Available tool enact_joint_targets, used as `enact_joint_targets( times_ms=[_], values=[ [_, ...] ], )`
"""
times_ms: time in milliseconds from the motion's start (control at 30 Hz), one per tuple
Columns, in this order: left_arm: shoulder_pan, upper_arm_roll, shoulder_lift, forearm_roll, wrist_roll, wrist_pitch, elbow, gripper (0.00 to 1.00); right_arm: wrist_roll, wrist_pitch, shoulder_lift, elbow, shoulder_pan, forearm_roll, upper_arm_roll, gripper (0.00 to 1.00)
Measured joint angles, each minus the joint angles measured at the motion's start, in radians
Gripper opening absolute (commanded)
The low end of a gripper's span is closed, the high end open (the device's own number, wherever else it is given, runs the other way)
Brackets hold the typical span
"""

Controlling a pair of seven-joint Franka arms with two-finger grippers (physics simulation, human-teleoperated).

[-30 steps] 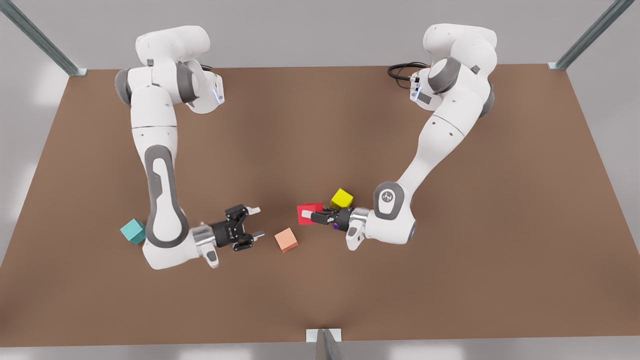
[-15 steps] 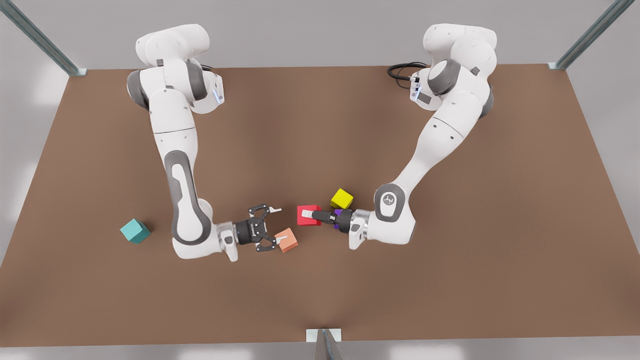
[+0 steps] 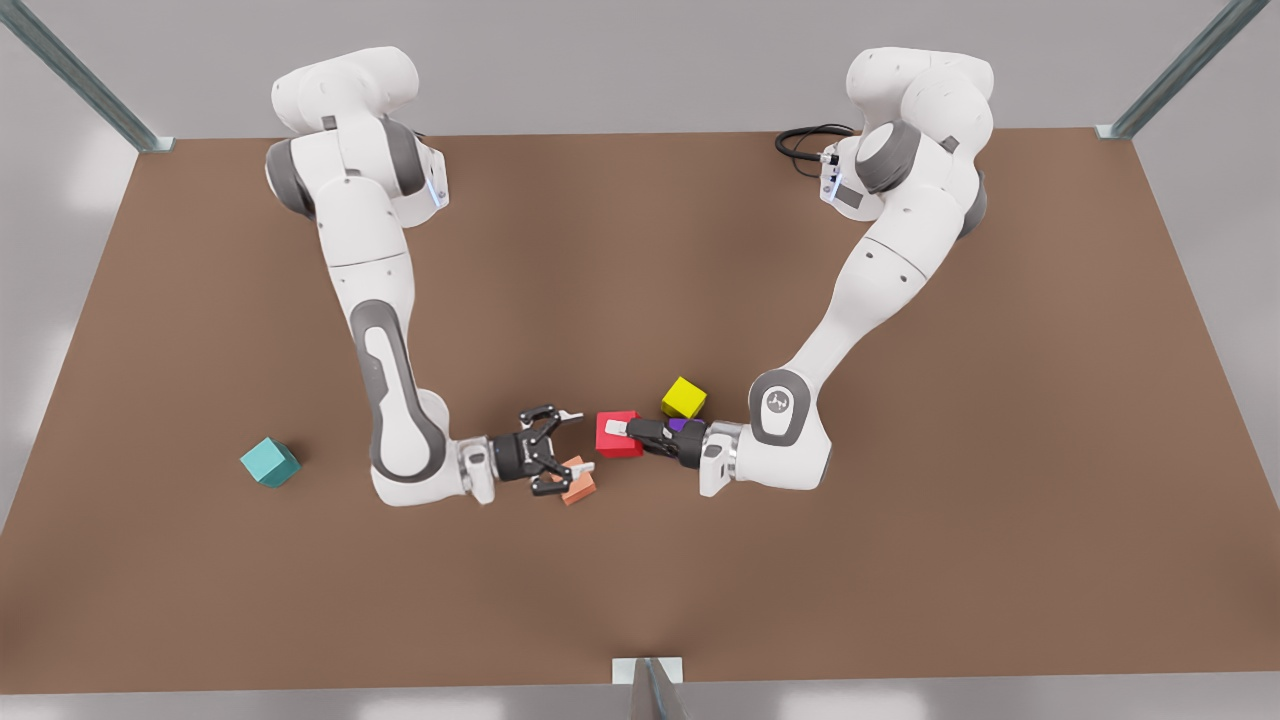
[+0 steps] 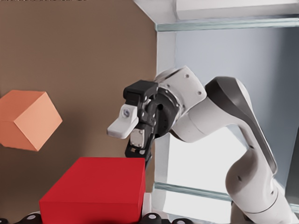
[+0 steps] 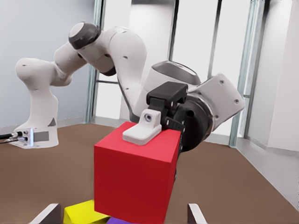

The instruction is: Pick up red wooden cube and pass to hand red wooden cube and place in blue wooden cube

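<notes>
one red wooden cube [image 3: 612, 445]: near the tabletop's [image 3: 900, 560] middle, clamped in the left claw
left claw [image 3: 622, 432]: clenched on the red cube, one white pad on its top face
right claw [image 3: 574, 440]: released, fingers spread, just beside the red cube and facing it
salmon cube [image 3: 582, 490]: partly under the right claw
yellow cube [image 3: 684, 397], purple cube [image 3: 680, 424]: just behind the left claw
blue wooden cube [image 3: 270, 462]: well apart, toward the tabletop's side edge

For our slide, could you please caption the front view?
Mid-table handover: left gripper presents red wooden cube to open right gripper.
</notes>
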Motion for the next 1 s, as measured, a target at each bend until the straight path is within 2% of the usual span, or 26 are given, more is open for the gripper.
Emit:
enact_joint_targets(
  times_ms=[1000],
  values=[
    [-0.005, -0.015, 0.018, -0.014, 0.1, 0.036, 0.014, 0.66, -0.189, 0.092, 0.0, -0.033, 0.059, 0.117, 0.032, 1.0]
  ],
)
